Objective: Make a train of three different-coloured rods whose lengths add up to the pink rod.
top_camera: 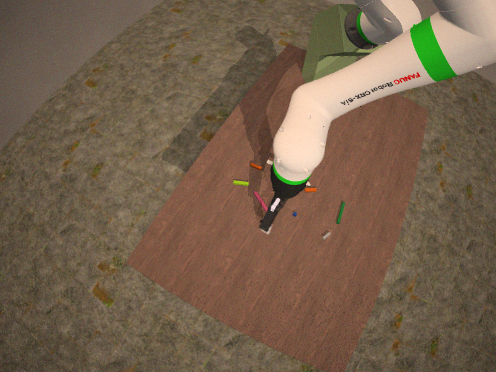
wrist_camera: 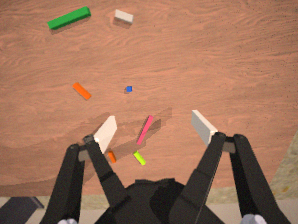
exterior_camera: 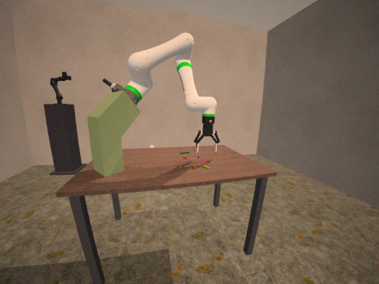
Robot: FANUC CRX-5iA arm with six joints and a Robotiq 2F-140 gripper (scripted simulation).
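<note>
The pink rod lies flat on the wooden table, also seen in the top view. My gripper hangs open and empty above the table; in the wrist view the pink rod lies under the gap between the fingers, nearer the left one. It also shows in the top view and the exterior view. A lime rod and an orange rod lie close behind the pink rod. A tiny blue rod and a second orange rod lie ahead. A grey rod and a green rod lie farther off.
In the top view the rods are spread apart: lime, orange, orange, blue, green, grey. The arm's olive base block stands at the table's far end. A black stand stands off the table.
</note>
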